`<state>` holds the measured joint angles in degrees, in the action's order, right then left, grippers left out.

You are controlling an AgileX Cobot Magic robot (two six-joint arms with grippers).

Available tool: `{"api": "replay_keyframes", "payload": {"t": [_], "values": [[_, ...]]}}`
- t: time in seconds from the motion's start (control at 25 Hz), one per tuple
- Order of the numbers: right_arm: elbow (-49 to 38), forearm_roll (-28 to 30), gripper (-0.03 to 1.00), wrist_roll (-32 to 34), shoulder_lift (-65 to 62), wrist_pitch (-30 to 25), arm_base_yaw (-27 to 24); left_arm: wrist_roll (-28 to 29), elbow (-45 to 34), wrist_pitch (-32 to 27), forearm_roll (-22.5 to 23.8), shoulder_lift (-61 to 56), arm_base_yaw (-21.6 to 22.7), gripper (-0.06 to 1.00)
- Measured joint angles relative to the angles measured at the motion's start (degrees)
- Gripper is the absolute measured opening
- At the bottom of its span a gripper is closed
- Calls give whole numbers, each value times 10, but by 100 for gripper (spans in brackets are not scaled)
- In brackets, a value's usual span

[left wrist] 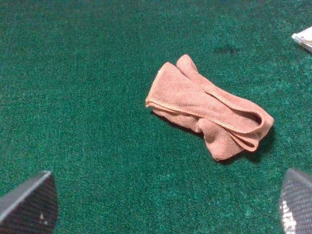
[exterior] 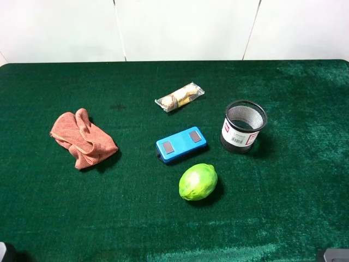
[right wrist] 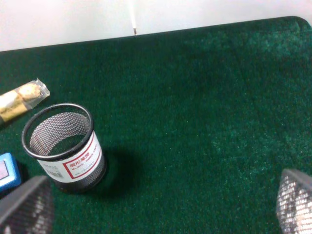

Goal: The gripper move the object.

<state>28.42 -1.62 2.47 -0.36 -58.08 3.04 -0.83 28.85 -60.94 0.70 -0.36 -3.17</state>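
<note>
At the near edge, both arms wait well back from the spread. The right gripper (right wrist: 161, 204) has its fingers released wide and holds nothing, and the left gripper (left wrist: 161, 204) is likewise spread over bare green cloth (exterior: 283, 207).

Nearest among the things is the lime (exterior: 198, 182), with the blue box (exterior: 181, 144) just beyond it and a crumpled orange rag (exterior: 83, 138) well apart to the left. Right of the box stands the pen cup (exterior: 244, 126) — upright, untouched, mouth open. Farthest lies a wrapped snack (exterior: 179, 97).

The likely trouble, I judge, is tipping: the cup looks light and tall, so a finger catching its rim on approach could knock it over — or roll it toward the box.
</note>
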Motion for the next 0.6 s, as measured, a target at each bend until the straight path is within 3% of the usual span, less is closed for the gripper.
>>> {"api": "replay_keyframes", "payload": {"t": [0.6], "values": [[0, 0, 70, 0, 0, 0, 0, 0, 0, 0, 0, 0, 0, 91]]}}
